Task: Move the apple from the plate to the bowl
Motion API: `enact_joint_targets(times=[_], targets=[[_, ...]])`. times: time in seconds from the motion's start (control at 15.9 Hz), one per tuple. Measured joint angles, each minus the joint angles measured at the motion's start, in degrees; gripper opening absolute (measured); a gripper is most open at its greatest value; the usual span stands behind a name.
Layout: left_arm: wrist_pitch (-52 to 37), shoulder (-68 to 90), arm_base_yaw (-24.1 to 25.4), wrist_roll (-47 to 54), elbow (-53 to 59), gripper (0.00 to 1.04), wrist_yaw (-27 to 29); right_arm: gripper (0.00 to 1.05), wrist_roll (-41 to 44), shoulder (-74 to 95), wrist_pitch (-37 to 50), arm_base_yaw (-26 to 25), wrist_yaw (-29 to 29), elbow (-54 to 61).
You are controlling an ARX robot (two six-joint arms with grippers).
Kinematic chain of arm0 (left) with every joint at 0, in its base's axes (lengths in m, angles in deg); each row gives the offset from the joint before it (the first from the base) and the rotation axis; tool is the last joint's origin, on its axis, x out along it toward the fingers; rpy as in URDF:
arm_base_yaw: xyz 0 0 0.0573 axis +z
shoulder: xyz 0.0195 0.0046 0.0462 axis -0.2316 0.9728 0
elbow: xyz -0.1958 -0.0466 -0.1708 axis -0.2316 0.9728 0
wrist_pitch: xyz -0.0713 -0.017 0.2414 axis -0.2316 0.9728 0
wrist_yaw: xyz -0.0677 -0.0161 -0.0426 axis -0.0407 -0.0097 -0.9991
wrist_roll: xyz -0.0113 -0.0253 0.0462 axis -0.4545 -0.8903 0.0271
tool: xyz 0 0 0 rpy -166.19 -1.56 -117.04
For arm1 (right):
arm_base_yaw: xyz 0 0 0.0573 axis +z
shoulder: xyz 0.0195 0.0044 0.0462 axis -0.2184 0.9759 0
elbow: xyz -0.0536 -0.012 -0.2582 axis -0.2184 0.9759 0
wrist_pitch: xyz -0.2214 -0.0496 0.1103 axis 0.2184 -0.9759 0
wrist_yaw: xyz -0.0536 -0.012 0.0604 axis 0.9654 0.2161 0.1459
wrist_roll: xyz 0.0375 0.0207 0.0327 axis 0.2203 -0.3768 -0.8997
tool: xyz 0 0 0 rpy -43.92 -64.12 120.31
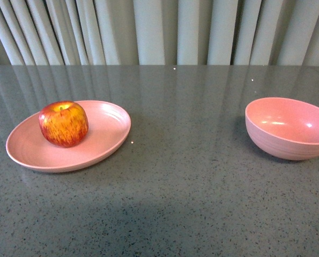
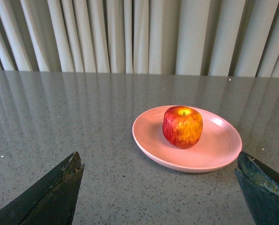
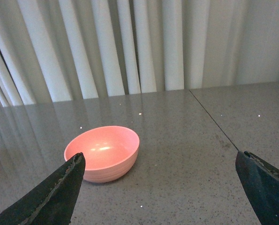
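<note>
the apple [image 1: 63, 123] stands stem up on the plate [image 1: 108, 134], a little left of the plate's middle, at the left of the worktop [image 1: 186, 182]. the bowl [image 1: 288, 128] stands mouth up and empty, well apart at the right, so i judge that no part of the move is done.

neither arm shows in the front view. in the left wrist view the left hand [image 2: 159, 159] is spread wide and holds nothing. its dark fingers [image 2: 50, 197] sit at the picture's two sides, and the apple lies beyond and between them. that lines it up for a straight reach, and the wide spread suits a round fruit.

the right hand [image 3: 159, 156] is just as wide and empty, and it faces the bowl. it seems to be working rather than waiting, though the apple is on the left arm's side.

the next step probably calls for the right hand to close on the bowl's rim, and a later one for the left hand to come down around the apple's widest part. the plate's shallow rim should not get in the way, but the smooth skin could slip in a high grip. a pale curtain [image 1: 159, 32] hangs at the far edge.
</note>
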Motion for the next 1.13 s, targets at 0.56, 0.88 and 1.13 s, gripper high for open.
enact_joint_targets(times=[0.56, 0.88, 1.13], targets=[[0.0, 0.0, 0.0, 0.0, 0.0, 0.98, 0.0, 0.98, -2.5, 63.7, 17.2, -1.4, -7.2, -34.8], [0.0, 0.0, 0.0, 0.0, 0.0, 0.98, 0.0, 0.98, -2.5, 91.1, -2.8, -0.5, -5.7, -53.4], [0.0, 0.0, 0.0, 0.0, 0.0, 0.98, 0.0, 0.98, -2.9, 97.0, -9.2, -0.2, -5.2, -58.5]])
